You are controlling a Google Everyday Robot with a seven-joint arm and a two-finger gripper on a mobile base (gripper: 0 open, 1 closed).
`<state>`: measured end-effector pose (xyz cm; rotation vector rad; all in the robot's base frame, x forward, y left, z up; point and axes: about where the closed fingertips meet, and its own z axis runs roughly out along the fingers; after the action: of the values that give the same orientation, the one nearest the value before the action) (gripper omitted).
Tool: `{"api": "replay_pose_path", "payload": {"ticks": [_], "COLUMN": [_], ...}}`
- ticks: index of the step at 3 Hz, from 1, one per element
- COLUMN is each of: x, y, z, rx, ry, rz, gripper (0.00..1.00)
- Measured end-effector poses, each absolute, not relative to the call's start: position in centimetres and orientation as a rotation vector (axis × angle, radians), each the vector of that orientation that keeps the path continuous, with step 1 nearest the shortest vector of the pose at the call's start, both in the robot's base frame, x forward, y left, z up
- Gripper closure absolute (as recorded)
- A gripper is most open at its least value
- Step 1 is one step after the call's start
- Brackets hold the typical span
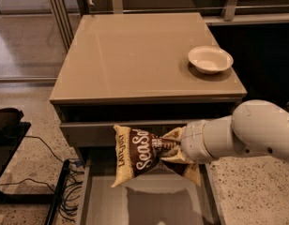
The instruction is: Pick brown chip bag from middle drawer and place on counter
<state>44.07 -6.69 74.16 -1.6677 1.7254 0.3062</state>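
Note:
The brown chip bag, dark brown and cream with white "Sea Salt" lettering, hangs in the air in front of the cabinet, above the open middle drawer. My gripper is shut on the bag's right side, pinching it so it crumples; the white arm reaches in from the right. The bag's shadow falls on the drawer's bare grey bottom. The counter is the glossy taupe top behind and above the bag.
A white bowl sits on the counter near its right edge. The upper drawer's taupe front is just behind the bag. Black cables and a dark stand lie on the speckled floor at the left.

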Motion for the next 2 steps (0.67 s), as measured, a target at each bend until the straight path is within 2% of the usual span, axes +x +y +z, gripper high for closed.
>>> {"api": "replay_pose_path", "payload": {"ticks": [1,2], "x": [43.9,43.1], "y": [-6.8,-6.9], "z": [75.2,80.8], "rx": [-1.677,-1.681], "ry": [1.714,1.644], "rz": [0.275,0.174], "gripper": [1.00,1.00]}}
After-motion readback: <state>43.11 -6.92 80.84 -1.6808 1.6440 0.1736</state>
